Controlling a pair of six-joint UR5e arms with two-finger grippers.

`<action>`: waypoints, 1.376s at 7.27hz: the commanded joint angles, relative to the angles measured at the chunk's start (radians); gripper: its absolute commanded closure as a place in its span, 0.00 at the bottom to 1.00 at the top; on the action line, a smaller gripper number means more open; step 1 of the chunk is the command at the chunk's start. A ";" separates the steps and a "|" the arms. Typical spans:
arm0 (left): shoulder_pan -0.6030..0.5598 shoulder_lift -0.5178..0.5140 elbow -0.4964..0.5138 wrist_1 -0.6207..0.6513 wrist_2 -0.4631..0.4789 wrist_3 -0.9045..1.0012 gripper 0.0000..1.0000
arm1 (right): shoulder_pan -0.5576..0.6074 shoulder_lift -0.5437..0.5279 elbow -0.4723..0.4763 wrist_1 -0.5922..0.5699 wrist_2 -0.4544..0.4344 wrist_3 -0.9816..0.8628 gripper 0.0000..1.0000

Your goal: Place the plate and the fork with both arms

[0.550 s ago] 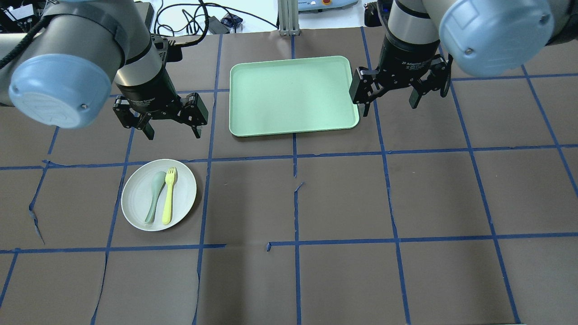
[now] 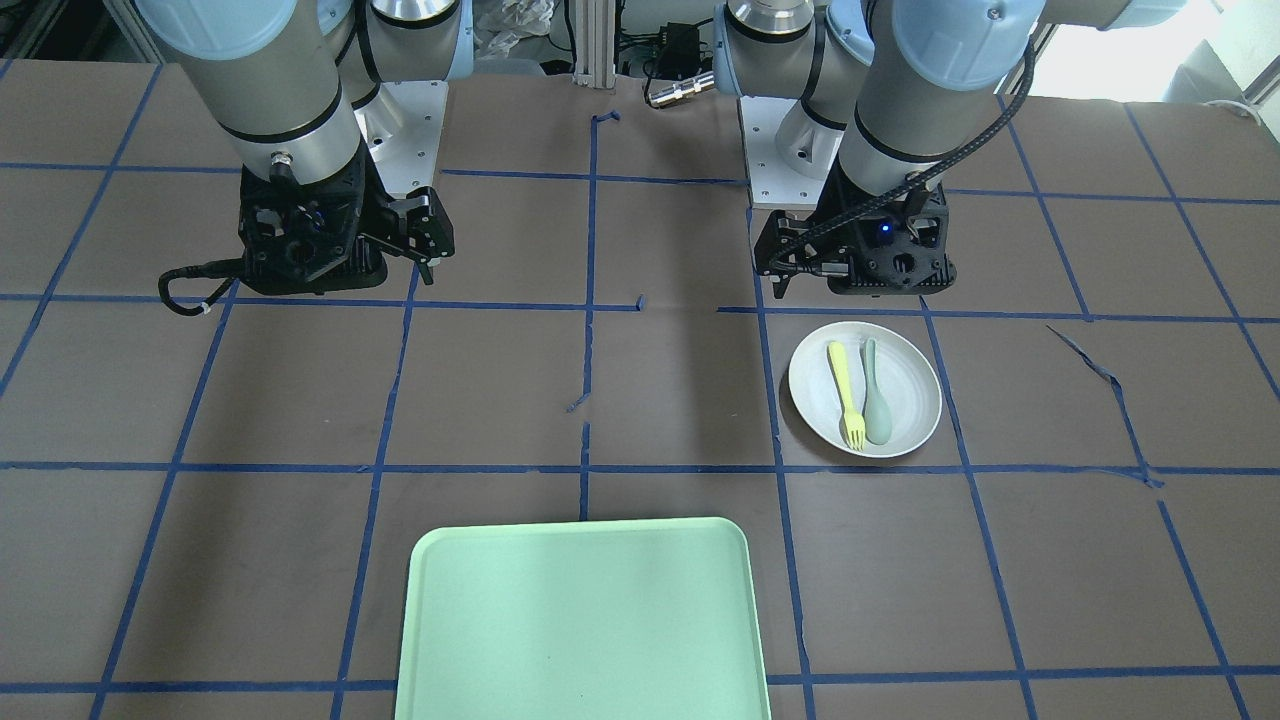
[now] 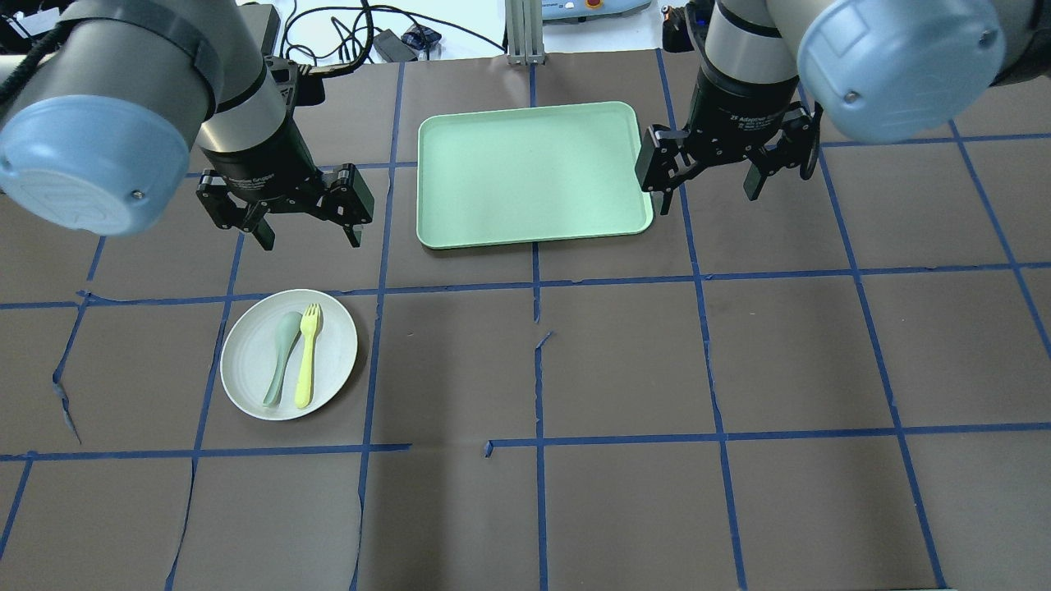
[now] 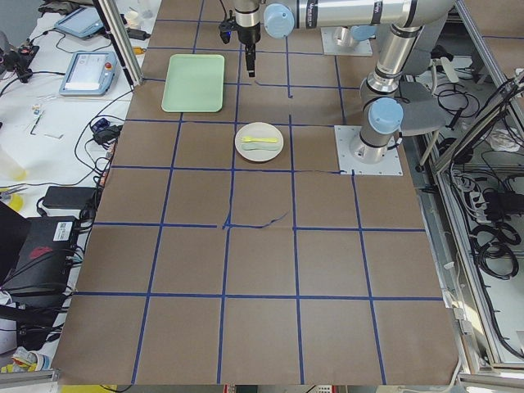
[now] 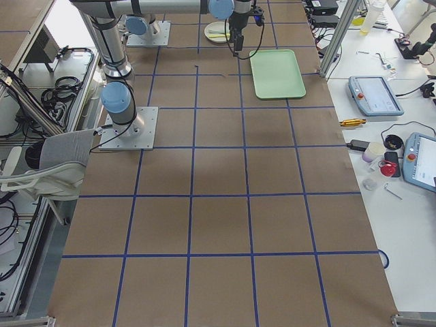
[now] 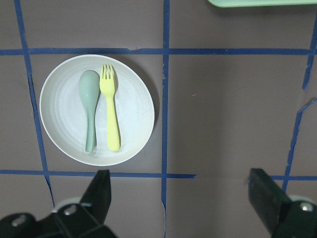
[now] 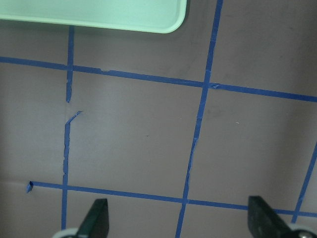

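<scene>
Nothing is being gripped yet: fork (image 3: 308, 355) is lying on plate (image 3: 250, 365), untouched; left gripper (image 3: 312, 240) and right gripper (image 3: 706, 195) are being held spread, empty.

Brown matting covers the table (image 3: 624, 361), crossed by a grid of blue tape (image 3: 541, 509), and it's torn in spots. Top centre of the overhead view, an aluminium post (image 3: 524, 33). In the right-side view, a white bench (image 5: 409, 231) along the right edge holds a teach pendant (image 5: 371, 95), and a grey chair (image 5: 58, 160) sits lower left. Light is bright and even.
</scene>
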 commanded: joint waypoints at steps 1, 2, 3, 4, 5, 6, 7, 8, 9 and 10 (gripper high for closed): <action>0.000 -0.003 0.004 0.000 0.001 0.001 0.00 | -0.003 -0.001 -0.005 -0.005 -0.005 -0.005 0.00; -0.002 -0.002 0.001 -0.003 0.001 0.000 0.00 | -0.005 0.000 -0.009 -0.008 -0.005 -0.005 0.00; 0.000 -0.002 0.004 -0.006 0.001 0.000 0.00 | -0.003 0.002 -0.006 -0.012 -0.005 -0.005 0.00; 0.001 0.000 0.006 -0.004 -0.005 0.001 0.00 | -0.003 0.002 -0.006 -0.012 -0.006 -0.007 0.00; 0.001 -0.003 0.006 0.000 -0.011 0.000 0.00 | -0.005 0.003 -0.008 -0.012 -0.008 -0.007 0.00; 0.006 -0.003 0.006 0.002 -0.009 0.001 0.00 | -0.005 0.003 -0.006 -0.009 -0.017 -0.007 0.00; 0.006 -0.003 0.007 0.003 -0.009 0.007 0.00 | -0.006 0.003 -0.006 -0.009 -0.035 -0.007 0.00; 0.008 -0.002 0.007 0.003 -0.012 0.007 0.00 | -0.005 0.005 -0.006 -0.015 -0.036 -0.007 0.00; 0.008 -0.002 0.006 0.003 -0.012 0.001 0.00 | -0.006 0.005 -0.006 -0.016 -0.037 -0.007 0.00; 0.008 -0.002 0.006 0.003 -0.014 0.000 0.00 | -0.005 0.005 -0.003 -0.017 -0.037 -0.007 0.00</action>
